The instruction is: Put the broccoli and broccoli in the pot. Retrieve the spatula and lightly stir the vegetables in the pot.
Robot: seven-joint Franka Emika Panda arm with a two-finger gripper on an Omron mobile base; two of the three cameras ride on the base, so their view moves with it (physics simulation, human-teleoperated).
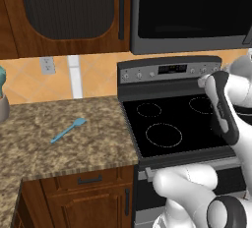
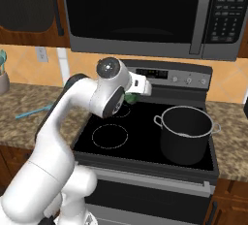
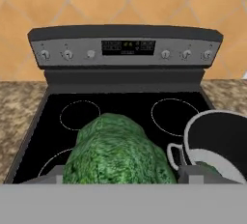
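The hand grips a broccoli floret between wide-spread fingers above the stovetop, short of the pot; releasing here would drop it on the glass.

Speckled brown granite tabletop; black glass-top stove with grey control panel; dark microwave overhead; reddish wood cabinets; orange tiled wall.

You are looking at: a black glass stove sitting beside a speckled granite counter; a microwave hanging above; wooden cabinets flanking it; an outlet showing on the tiled wall.
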